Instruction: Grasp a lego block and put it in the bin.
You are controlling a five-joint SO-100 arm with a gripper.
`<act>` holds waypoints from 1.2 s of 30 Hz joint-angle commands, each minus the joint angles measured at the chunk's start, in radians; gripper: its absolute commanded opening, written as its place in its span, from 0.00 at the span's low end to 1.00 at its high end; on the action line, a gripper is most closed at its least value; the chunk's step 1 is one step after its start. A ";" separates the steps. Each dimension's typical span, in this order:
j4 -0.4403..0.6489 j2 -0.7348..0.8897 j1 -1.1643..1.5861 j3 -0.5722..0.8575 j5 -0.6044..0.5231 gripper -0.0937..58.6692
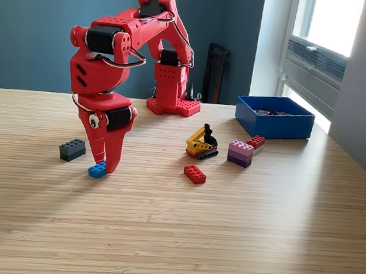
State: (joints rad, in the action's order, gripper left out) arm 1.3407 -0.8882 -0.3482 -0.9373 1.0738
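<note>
My red gripper points straight down at the exterior view's left, its tips on the table. Its fingers are slightly apart, pinched on a small blue lego brick that sticks out to the left of the tips and sits on the wood. The bin, a bright blue tray with low walls, stands at the back right with a few pieces inside. Other lego lies loose: a dark green brick, a red brick, a pink and purple stack and a small red brick.
A yellow and black lego vehicle stands in the middle of the table. The arm's red base sits at the back centre. A window and a grey wall close off the right side.
</note>
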 commanded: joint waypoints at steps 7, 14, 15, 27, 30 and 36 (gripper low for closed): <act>0.008 -0.028 0.017 0.112 -0.158 0.00; 0.103 -0.043 0.072 0.124 -0.405 0.00; 0.104 -0.044 0.083 0.098 -0.439 0.00; 0.321 -0.170 0.221 0.215 -0.851 0.00; 0.321 -0.298 0.265 0.114 -0.896 0.00; 0.333 -0.511 0.439 -0.109 -0.960 0.00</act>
State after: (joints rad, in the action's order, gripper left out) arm 1.6444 -1.1842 -0.0092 -0.9910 0.1427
